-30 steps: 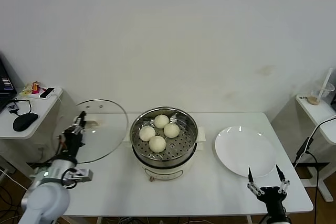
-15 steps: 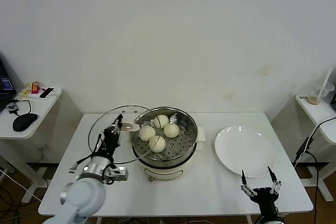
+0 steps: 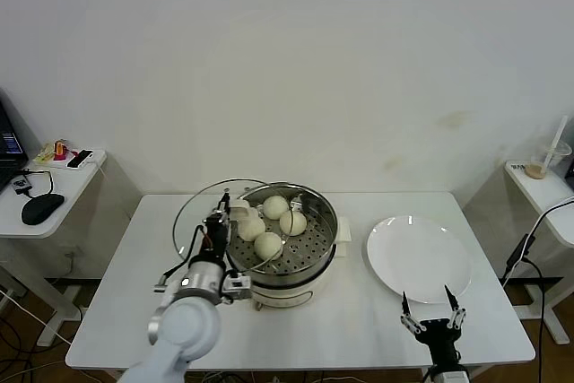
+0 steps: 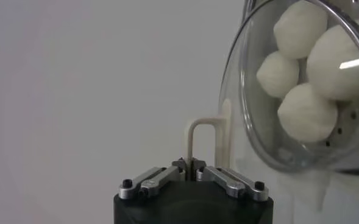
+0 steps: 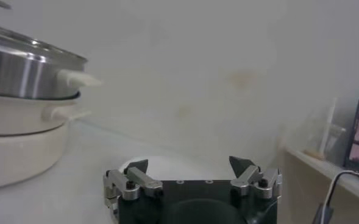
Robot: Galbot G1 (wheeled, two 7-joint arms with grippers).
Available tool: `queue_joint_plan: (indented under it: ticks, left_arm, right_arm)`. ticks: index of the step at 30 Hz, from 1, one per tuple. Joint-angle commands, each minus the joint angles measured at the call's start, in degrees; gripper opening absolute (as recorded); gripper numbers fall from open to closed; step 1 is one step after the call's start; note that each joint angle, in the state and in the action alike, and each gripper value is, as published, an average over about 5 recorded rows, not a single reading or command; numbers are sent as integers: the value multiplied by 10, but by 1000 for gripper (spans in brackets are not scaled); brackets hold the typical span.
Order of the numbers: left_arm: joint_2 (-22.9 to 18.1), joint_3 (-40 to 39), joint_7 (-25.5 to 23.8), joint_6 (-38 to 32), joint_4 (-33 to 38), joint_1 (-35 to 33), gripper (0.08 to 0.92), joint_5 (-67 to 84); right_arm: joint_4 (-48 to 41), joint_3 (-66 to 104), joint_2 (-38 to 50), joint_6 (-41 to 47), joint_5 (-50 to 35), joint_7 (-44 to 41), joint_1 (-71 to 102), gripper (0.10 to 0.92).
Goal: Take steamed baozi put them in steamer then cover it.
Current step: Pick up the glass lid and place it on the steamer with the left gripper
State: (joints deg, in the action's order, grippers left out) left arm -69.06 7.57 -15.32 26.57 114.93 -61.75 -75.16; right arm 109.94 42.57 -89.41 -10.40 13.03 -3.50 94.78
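Note:
Several white steamed baozi lie on the perforated tray of the steel steamer at the table's middle. My left gripper is shut on the cream bar handle of the glass cover. It holds the cover in the air over the steamer's left side, overlapping its rim. In the left wrist view the baozi show through the cover's glass. My right gripper stands open and empty near the table's front right edge, in front of the plate.
A bare white plate lies right of the steamer. A side table with a black mouse stands at the far left. Another with a cup and a hanging cable stands at the far right.
My left arm has carried the cover from the table's left side rightward up to the steamer's left rim. The right gripper has drifted a little left and toward the front edge.

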Motion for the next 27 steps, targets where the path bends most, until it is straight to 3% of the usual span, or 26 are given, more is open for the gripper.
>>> queue_joint_plan:
  ticks: [1,9,27]
  left_arm:
    - [-98,-38,-16,16,-40,33,127,-65]
    - [-147,-50,-19,18,-79,58,127,-98]
    - [-166,-62,-21,12,-104,46,127,-145]
  right_arm:
    - [-20,-12,-2,7,18,3,-9,823]
    - [-25,-15,-3,7,24,4,-8,823]
    - [-26,-23,-3,5,30,5,-7,823]
